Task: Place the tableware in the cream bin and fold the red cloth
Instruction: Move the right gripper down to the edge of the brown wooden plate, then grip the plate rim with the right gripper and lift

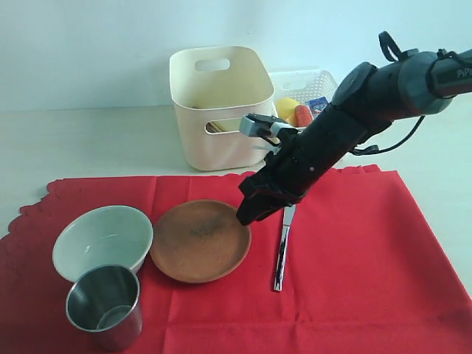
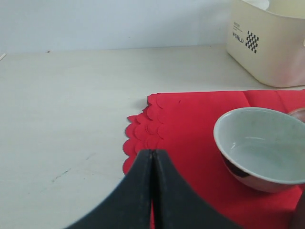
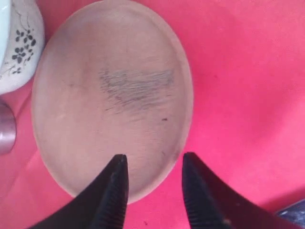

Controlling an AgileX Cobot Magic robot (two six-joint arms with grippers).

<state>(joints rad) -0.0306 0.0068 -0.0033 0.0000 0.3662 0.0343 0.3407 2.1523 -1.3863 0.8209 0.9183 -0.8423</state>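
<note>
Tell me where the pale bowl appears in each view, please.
Exterior view: bowl, left of the brown plate, behind the steel cup.
Left wrist view: bowl, beyond the shut left gripper.
Right wrist view: its flowered side, beside the brown plate.
Shared landmark: the red cloth under it.

My right arm is matt black, with a dark grey rounded joint housing bearing white lettering cut off at the frame edge. Thin black cables loop from it, and a silver-grey block sits at the wrist. My left gripper and right gripper both have smooth black fingers tapering to narrow tips.
</note>
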